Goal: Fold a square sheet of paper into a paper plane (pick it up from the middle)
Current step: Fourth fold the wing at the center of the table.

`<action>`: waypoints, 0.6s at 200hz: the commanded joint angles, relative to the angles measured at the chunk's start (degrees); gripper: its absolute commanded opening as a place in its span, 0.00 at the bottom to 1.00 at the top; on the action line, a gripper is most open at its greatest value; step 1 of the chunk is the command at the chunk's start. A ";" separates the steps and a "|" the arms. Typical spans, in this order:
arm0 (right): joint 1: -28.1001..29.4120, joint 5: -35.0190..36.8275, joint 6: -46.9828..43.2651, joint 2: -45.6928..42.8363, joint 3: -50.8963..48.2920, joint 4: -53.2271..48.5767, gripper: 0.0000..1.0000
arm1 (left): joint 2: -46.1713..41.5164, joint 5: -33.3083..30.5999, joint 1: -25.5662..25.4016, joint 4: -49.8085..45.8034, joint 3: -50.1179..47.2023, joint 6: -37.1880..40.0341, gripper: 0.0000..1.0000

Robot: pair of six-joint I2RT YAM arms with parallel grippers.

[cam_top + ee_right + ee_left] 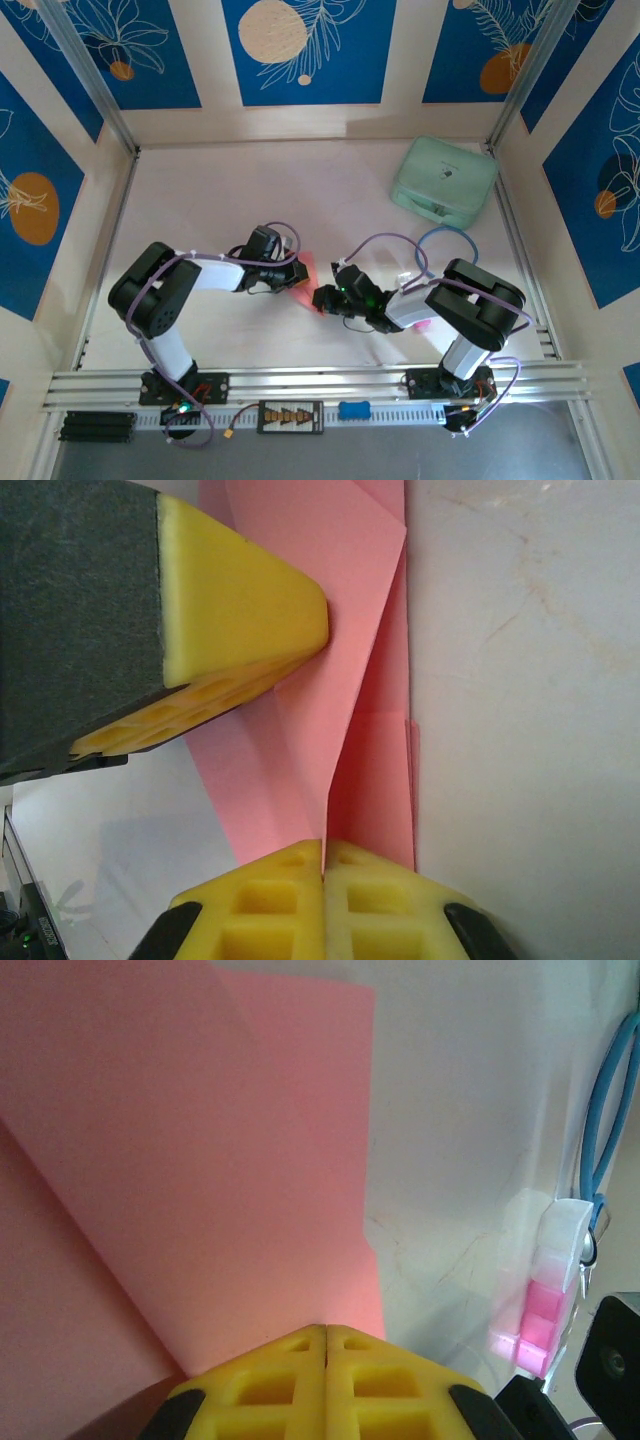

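- Fingers (300,1350) of my left gripper (325,1345) are clenched almost tip to tip. They press down on the paper (200,1160), and a layer is likely caught between them.
- Right gripper (323,865): fingers clenched as well, tips set on the near end of a fold line. Whether a layer is nipped in there, I can't tell.
- Paper is partly folded, salmon pink, flat on the table (220,200) mid-workspace, right between my two wrists.
- Key relation: on the right wrist view the fold runs straight ahead from my right fingertips. Its long axis points up the frame, with layered edges stacked along the right side.
- My left fingertip comes in from the left of that same view and touches the paper further up, beside the fold rather than on it.
- Both arms touch the paper. The right one sits in line with the crease, so I judge it better placed for a run along it while the left pins.
- Risk as I judge it: the thin sheet slides or skews if the pin pressure is weak.
- Mint-green case (445,182) is in the far right corner, well apart. The small pink stick piece (540,1300) lies off to the side by the blue cable (600,1120).
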 commanded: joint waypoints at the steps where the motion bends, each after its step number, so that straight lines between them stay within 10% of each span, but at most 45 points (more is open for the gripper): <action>1: 0.52 -2.83 1.21 2.72 -0.34 -8.03 0.06 | 1.34 -1.11 -0.40 -2.06 1.09 1.45 0.02; 120: 0.22 -3.94 1.47 1.45 0.32 -9.73 0.08 | 1.83 -2.57 -0.35 -4.26 0.85 2.22 0.01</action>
